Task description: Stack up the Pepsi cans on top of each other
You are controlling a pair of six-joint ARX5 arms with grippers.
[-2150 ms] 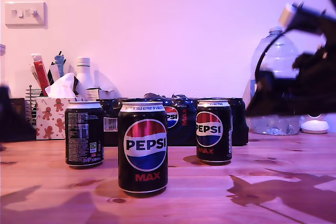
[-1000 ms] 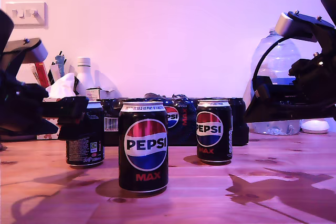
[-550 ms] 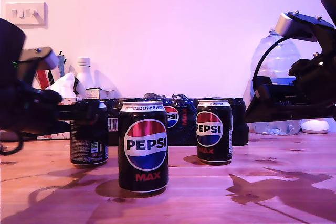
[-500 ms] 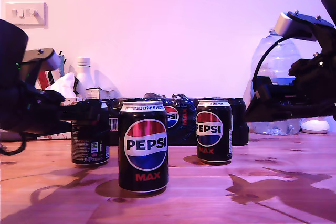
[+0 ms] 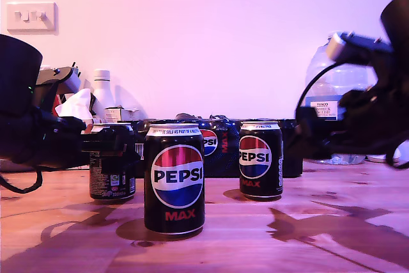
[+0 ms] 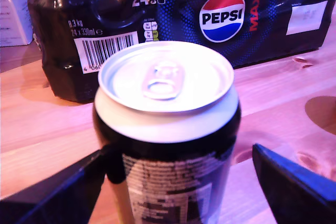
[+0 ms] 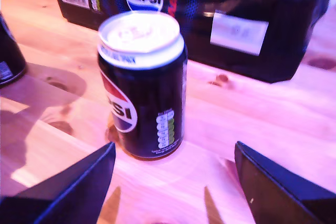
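My first gripper (image 6: 173,182) straddles the far can (image 5: 112,161) at the exterior view's left — one finger touching, the other apart, nothing gripped yet. Centre it, then close squarely (below the rim). My second gripper (image 7: 173,182) gapes before another can (image 7: 142,87).

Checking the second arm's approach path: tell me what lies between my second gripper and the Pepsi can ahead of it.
Only bare wooden table. In the second wrist view, my second gripper is open, the Pepsi can apart from it.
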